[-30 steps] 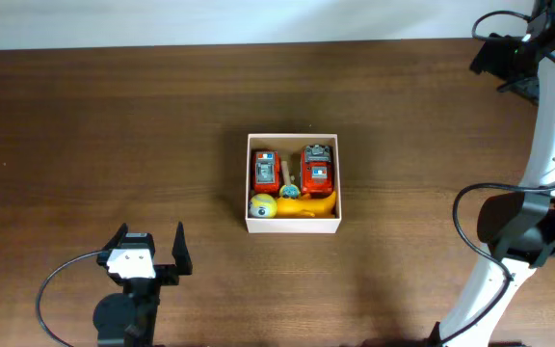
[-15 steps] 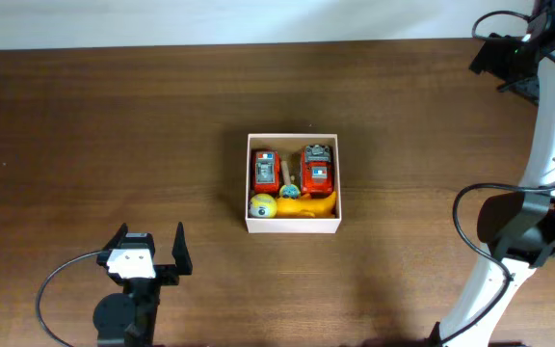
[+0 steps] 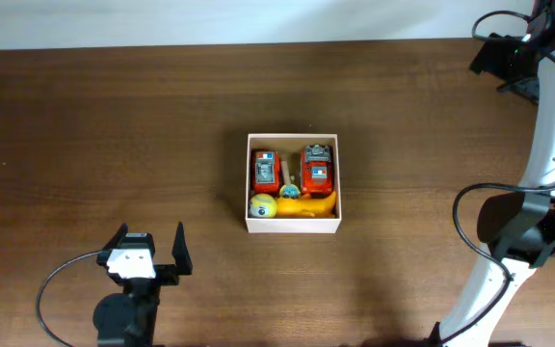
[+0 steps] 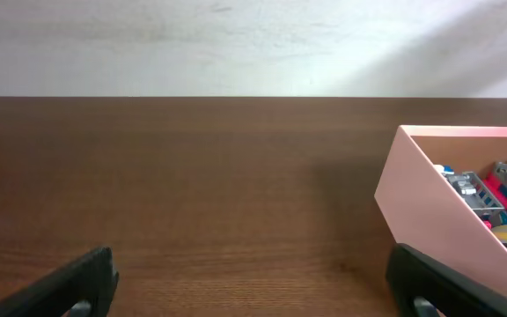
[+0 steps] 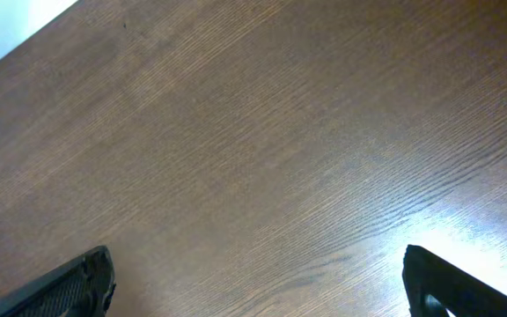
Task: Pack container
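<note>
The container is a square white-walled box at the middle of the table. It holds two red toy cars, a yellow ball, a yellow toy and a small wooden piece between the cars. Its near wall and some toys show at the right of the left wrist view. My left gripper is open and empty near the table's front edge, to the container's lower left. My right gripper is raised at the far right corner, open and empty.
The brown wooden table fills the overhead view, with a white wall along its far edge. The right arm's white links and black cable stand along the right side. The right wrist view shows bare table and a bit of white beyond its edge.
</note>
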Controlling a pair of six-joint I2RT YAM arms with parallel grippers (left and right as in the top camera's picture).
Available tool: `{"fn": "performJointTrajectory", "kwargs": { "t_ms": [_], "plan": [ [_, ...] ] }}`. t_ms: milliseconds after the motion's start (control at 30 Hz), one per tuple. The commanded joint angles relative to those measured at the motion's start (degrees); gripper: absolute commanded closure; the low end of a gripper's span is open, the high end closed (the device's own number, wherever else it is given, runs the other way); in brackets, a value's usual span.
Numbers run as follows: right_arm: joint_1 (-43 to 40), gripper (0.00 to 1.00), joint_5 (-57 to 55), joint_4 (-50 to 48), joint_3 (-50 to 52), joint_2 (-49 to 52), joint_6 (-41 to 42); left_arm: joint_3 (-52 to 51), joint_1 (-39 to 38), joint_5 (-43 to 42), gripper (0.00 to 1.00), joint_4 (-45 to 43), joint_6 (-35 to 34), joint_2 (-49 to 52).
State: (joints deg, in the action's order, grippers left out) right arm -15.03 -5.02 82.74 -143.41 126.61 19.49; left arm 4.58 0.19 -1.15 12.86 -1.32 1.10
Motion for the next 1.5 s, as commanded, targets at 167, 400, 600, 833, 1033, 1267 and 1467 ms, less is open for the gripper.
{"fn": "performJointTrajectory", "kwargs": {
  "t_ms": [167,400,600,833,1033,1267,1467],
  "plan": [
    [0.46,0.01,-0.07,0.04,0.04,0.24,0.5,-0.7,0.42,-0.83,0.01,-0.17,-0.35,-0.76],
    [8.7,0.01,2.4,-1.57,0.22,-1.31,0.26,-0.7,0.42,-0.83,0.01,-0.17,-0.35,-0.76],
    [16.06,0.01,1.38,-20.59,16.87,-12.31,-11.32,-0.68,0.42,-0.83,0.01,-0.17,-0.35,-0.76],
    [18.75,0.01,2.08,-44.65,52.81,-37.07,-16.5,-0.7,0.42,-0.83,0.01,-0.17,-0.35,-0.76],
    [18.75,0.01,2.05,-49.42,74.86,-57.51,-16.52,-0.68,0.42,-0.83,0.01,-0.17,-0.35,-0.76],
    [18.47,0.01,2.97,-59.49,96.65,-77.46,-16.55,-0.68,0.42,-0.83,0.01,-0.17,-0.35,-0.76],
    [16.83,0.01,7.43,-73.57,117.85,-94.97,-16.52,-0.68,0.42,-0.83,0.01,-0.17,-0.35,-0.76]
  ]
}}
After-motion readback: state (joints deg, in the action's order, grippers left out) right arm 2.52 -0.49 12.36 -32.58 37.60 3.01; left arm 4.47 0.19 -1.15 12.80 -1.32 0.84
